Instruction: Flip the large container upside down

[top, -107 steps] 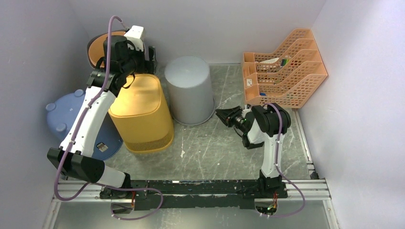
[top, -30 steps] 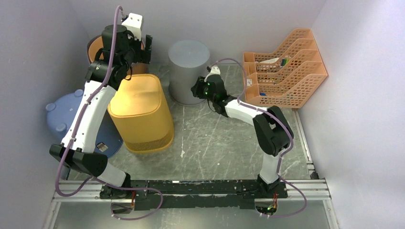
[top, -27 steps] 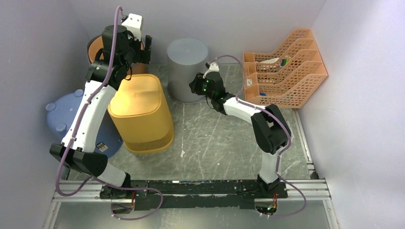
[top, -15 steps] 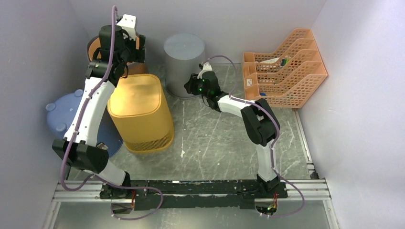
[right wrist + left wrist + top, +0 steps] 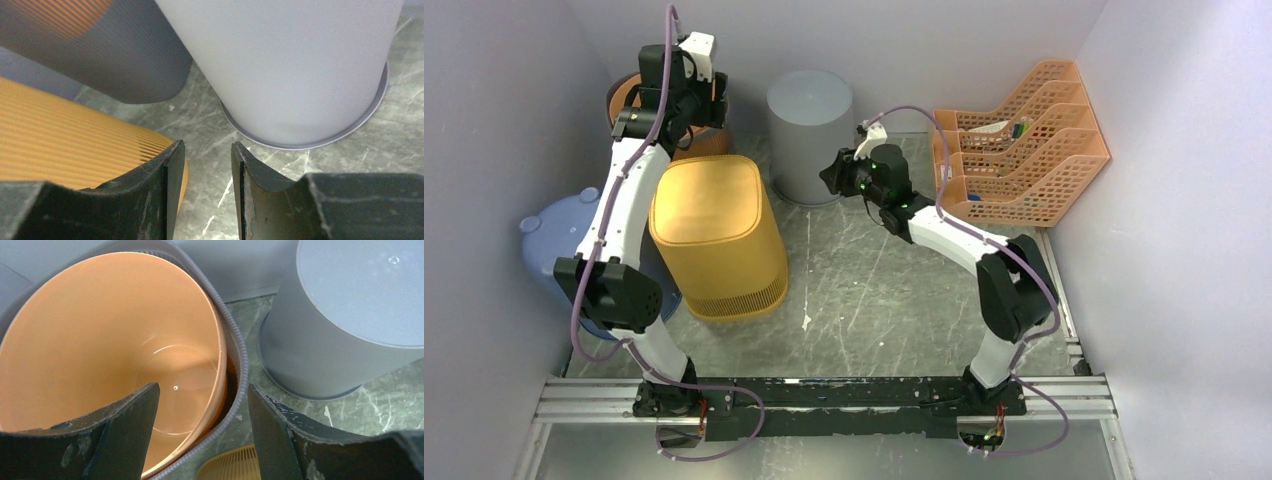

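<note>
Blue plastic shows at the far left in the top view only: a round blue shape, half under my left arm and too covered to name. Behind it, in the back left corner, stands the bucket, mouth up, orange inside and ribbed grey outside. From above my arm hides most of it, while my left wrist camera looks straight into it. There my left claw is spread wide astride the near rim, one finger inside and the other outside. I cannot tell whether the outer one touches the wall.

Just beside the bucket the yellow bin stands bottom up; the wrist views catch only a ribbed corner of it. Next comes the grey bin, also bottom up.

My right claw hangs by the grey bin, about halfway up, fingers a narrow slot apart with bare table between them, holding nothing. The right wrist view cuts off the grey bin's top. The rack at the far right appears from above alone, its contents too small to make out.
</note>
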### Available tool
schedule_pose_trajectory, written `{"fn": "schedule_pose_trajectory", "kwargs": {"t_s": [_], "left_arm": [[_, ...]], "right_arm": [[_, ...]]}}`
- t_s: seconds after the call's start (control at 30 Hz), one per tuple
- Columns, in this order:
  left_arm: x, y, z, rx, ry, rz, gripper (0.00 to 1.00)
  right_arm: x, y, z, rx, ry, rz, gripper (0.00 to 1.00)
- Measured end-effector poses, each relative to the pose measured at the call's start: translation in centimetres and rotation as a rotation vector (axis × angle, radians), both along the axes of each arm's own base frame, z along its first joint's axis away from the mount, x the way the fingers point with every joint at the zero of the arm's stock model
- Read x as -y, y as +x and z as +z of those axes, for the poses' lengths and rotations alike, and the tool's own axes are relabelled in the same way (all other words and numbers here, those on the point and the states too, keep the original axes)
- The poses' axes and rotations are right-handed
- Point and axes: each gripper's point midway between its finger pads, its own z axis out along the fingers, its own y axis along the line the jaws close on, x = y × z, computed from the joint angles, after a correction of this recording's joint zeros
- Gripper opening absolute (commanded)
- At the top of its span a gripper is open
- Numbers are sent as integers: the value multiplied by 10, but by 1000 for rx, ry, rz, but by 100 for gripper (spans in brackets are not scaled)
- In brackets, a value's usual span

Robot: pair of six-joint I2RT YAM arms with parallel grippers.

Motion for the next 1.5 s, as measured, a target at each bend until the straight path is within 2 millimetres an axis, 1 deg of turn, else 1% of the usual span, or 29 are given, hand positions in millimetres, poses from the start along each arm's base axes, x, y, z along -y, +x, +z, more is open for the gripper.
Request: {"fn": "schedule_pose_trajectory", "kwargs": {"t_s": [0.1, 0.2, 0.33, 0.4, 0.53, 0.73, 1.07, 1.23, 1.33, 1.5], "left_arm": [[5, 4, -7, -16, -8, -24, 75], [9, 12, -14, -28, -13, -36, 75], [10, 21, -27, -49, -11, -36, 74], [10, 24, -32, -57, -10, -35, 74], [10, 27, -35, -59, -10, -34, 73], [6, 29, -32, -49, -32, -36, 73], [-6, 29, -29, -49, -109, -49, 71], [-7, 30, -27, -43, -132, -55, 71], [-7, 31, -25, -36, -147, -62, 73], [-3, 29, -14, -10, -180, -88, 73]], "right_arm": [[6, -8, 20, 38, 1, 1, 40], [12, -14, 25, 50, -11, -1, 40], [19, -22, 16, 33, -37, -2, 40], [23, -26, 6, 15, -58, -4, 40], [28, -30, -11, -18, -93, -7, 40], [32, -33, -21, -40, -120, -10, 40], [33, -33, -23, -39, -128, -10, 40], [35, -32, -31, -54, -143, -11, 40], [36, -31, -31, -55, -146, -12, 40], [37, -30, -32, -56, -146, -15, 40]]}}
